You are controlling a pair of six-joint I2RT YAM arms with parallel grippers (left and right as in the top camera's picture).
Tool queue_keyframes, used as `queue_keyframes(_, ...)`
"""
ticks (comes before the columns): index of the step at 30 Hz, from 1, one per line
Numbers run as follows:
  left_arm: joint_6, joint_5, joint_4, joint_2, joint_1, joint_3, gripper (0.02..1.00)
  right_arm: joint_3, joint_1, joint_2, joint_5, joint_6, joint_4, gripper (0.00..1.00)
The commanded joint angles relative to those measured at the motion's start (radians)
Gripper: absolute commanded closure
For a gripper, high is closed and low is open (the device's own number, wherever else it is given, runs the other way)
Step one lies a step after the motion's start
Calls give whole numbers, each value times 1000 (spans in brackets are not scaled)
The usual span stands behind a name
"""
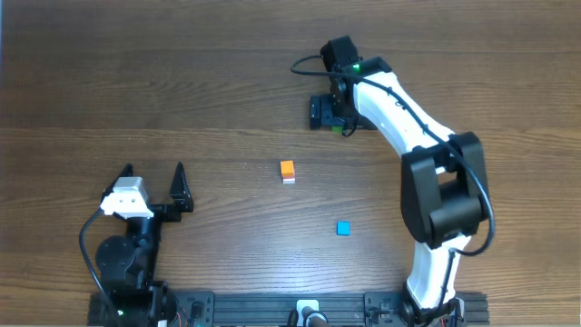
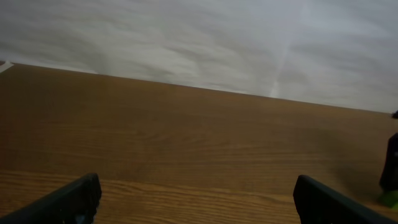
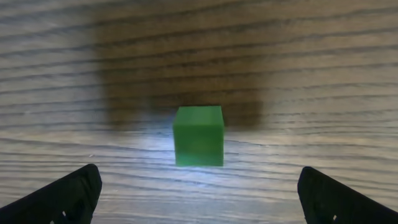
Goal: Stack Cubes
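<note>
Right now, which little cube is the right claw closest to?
The green cube, alone at the far side, centred ahead of the open right gripper. The orange cube sits on a white cube mid-table; the blue cube lies apart.

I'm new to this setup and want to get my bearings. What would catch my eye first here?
The right gripper hangs open above a green cube at the far side of the table. Mid-table, an orange cube sits on a white cube, with a blue cube alone nearer the arms. The left gripper rests open at the near left.
</note>
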Motion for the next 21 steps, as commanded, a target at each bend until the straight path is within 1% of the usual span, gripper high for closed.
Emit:
queue_keyframes(1,15,10,-2,-5,6,-5,18,29,6,42,13,-19,1,14)
queue_keyframes(4,15,10,-2,-5,6,-5,18,29,6,60,12,-35,2,42)
queue_keyframes(10,15,10,-2,-5,6,-5,18,29,6,77,12,-45,21,169)
queue_keyframes(11,15,10,-2,-5,6,-5,18,29,6,77,12,-48,29,222)
queue_keyframes(12,15,10,-2,-5,6,-5,18,29,6,77,12,-52,35,246)
queue_keyframes(17,15,10,-2,-5,6,-5,18,29,6,77,12,-54,47,316)
queue_keyframes(21,15,10,-2,-5,6,-5,18,29,6,77,13,-55,56,354)
